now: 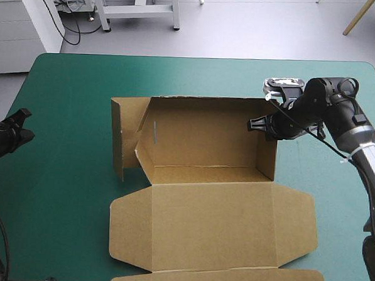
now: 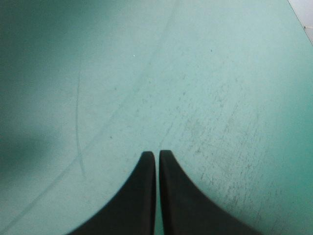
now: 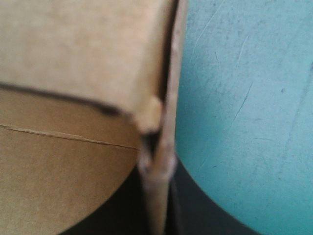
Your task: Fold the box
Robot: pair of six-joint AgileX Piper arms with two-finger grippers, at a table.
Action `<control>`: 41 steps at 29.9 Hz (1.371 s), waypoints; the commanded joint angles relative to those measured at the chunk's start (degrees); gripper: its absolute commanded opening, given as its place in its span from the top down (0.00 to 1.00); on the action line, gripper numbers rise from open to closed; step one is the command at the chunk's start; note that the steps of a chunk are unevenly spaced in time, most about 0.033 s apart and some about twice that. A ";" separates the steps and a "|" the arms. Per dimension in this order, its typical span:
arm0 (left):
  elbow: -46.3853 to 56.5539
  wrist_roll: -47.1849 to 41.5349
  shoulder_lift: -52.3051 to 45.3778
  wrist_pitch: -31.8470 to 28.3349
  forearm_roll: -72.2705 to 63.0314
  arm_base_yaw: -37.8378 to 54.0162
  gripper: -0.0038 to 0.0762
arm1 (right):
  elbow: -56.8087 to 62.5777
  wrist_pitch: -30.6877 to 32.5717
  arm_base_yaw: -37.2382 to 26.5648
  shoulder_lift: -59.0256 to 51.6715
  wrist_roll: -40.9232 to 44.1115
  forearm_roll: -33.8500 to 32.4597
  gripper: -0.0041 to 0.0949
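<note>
Black-fingered, our right end effector (image 1: 259, 124) pinches the right wall of the box (image 1: 206, 141) by its far corner; our left end effector (image 1: 15, 126) hangs closed at left. The box stands mid-way on the counter (image 1: 70, 96), walls raised, lid flat nearward.

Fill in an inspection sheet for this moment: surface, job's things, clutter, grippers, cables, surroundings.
Surface: teal-green cover, flat, with fine scratches in the left wrist view.
Job's things: box, brown, an open tray with far and side walls raised; a flap stands out at its left; the lid lies flat toward the near edge.
Clutter: nothing seen.
Grippers: right gripper shut on the box's right wall at the far corner; left gripper shut and empty, over bare cover, well clear of the box.
Cables: nothing seen loose on the table.
Surroundings: nothing seen at or over the table's top.
</note>
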 commanded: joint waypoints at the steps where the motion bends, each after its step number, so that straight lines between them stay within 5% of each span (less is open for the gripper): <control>1: -1.23 -1.35 -2.15 -0.91 -3.18 0.10 0.94 | -0.68 -0.54 -0.04 -2.03 0.62 1.66 0.97; 23: -1.23 -5.09 -2.15 0.40 -2.33 0.10 0.94 | 1.56 -11.58 1.12 9.29 -3.67 -0.52 0.92; 29: -1.23 -5.48 -2.15 0.06 -2.15 0.10 0.94 | -1.70 -10.58 1.12 9.88 -4.76 -0.52 0.67; 36: -1.23 -5.48 -2.15 -0.08 -1.77 0.10 0.94 | -9.63 -2.99 1.12 9.88 -6.07 -1.69 0.13; 41: -1.23 -6.10 -2.15 -0.19 -1.65 0.10 0.94 | -16.05 -0.53 1.12 8.65 -2.84 -2.46 0.09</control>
